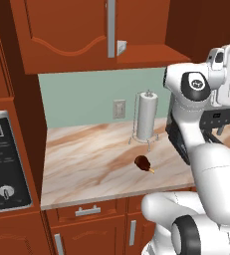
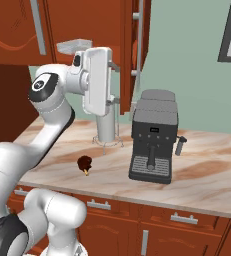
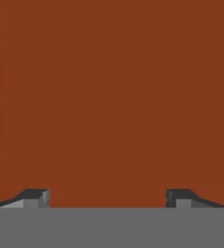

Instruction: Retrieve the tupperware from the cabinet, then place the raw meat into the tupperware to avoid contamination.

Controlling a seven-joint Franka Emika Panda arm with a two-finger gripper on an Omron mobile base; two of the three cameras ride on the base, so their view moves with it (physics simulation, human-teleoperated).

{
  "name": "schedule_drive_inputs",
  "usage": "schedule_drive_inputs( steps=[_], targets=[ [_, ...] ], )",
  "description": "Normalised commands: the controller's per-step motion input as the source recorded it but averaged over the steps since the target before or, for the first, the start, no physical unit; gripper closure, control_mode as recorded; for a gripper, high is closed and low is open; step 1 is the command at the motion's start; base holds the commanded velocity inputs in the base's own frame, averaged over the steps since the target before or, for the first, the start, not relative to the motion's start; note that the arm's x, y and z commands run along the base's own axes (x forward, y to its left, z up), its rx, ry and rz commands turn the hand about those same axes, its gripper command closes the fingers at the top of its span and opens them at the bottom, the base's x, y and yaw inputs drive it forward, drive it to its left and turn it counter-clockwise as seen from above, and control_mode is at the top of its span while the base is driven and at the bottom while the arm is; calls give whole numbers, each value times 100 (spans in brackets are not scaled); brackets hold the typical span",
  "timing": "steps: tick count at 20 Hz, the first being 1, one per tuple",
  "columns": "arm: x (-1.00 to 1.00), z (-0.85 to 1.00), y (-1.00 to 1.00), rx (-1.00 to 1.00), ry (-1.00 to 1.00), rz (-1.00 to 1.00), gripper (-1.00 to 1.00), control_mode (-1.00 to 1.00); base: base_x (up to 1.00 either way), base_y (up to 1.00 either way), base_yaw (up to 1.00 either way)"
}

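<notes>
Two tips of my tool [image 3: 107,197] stand spread wide, empty, facing the cabinet [image 3: 118,97] door close ahead. The raw meat [image 1: 143,163] lies on the counter [image 1: 86,164] well below. Pushing forward could swing the door wider open.

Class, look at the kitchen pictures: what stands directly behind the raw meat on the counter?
Behind the raw meat stands a paper-towel roll on its wire holder, with the green wall beyond. The holder's foot behind the roll is covered.
</notes>
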Motion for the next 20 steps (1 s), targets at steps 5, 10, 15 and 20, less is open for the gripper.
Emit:
schedule_drive_inputs(
  steps=[5, 10, 15, 20],
  targets=[
    [0, 1, 0, 11, -3, 1, -100, -100, 0, 0, 0],
    [0, 0, 0, 9, -3, 0, -100, -100, 0, 0, 0],
    [0, 0, -2, 7, -3, 0, -100, -100, 0, 0, 0],
    [-3, 7, 3, 7, -2, 0, -100, -100, 0, 0, 0]
  ],
)
